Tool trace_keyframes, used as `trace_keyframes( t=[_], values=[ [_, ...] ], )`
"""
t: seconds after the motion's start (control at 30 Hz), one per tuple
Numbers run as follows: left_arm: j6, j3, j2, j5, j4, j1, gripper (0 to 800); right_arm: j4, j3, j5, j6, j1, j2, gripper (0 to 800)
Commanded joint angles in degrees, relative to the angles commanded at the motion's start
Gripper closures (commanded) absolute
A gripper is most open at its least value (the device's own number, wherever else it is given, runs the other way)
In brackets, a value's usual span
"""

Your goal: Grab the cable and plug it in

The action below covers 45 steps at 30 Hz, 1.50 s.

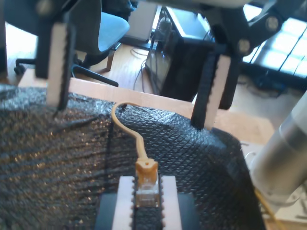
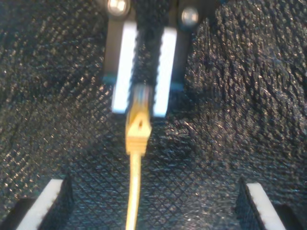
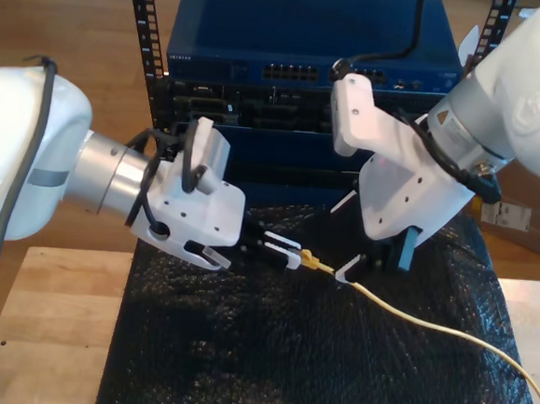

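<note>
Pads (image 1: 125, 201) of my first gripper (image 1: 146, 181) clenched on plug (image 1: 146, 170) of yellow network cable (image 1: 139, 143) – you see it at exterior view's left. Cable runs from plug across black mesh mat (image 3: 268, 352) toward exterior view's right, passing between fingers of my second gripper (image 2: 153, 194). That one is spread wide, grasping nothing, straddling cable just beside plug. Blue network switch (image 3: 302, 36) in rack behind – lettering too small to read.
</note>
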Motion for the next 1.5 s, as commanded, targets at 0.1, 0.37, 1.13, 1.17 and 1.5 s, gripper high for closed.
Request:
trace_keyframes(
  t=[0.1,0.37,1.13,1.17,1.5],
  values=[
    [-2.64,-0.53,0.44,1.58,0.0,0.26,798,0.18,-0.09,-0.09,-0.88,-0.09,0.0,2],
    [-9.85,-2.64,3.52,7.91,-0.09,4.75,798,0.09,-0.18,-0.26,-1.32,-0.44,-2.64,4],
    [-11.43,-4.66,13.63,26.64,-6.51,12.4,793,7.91,7.03,-11.16,-11.43,4.75,-17.41,4],
    [-11.43,-4.84,14.33,27.6,-7.03,12.57,793,8.0,7.03,-11.78,-11.6,5.45,-17.58,4],
    [-11.87,-5.45,16.88,33.14,-8.97,13.27,793,7.91,12.04,-22.24,-13.36,12.31,-19.87,4]
  ],
)
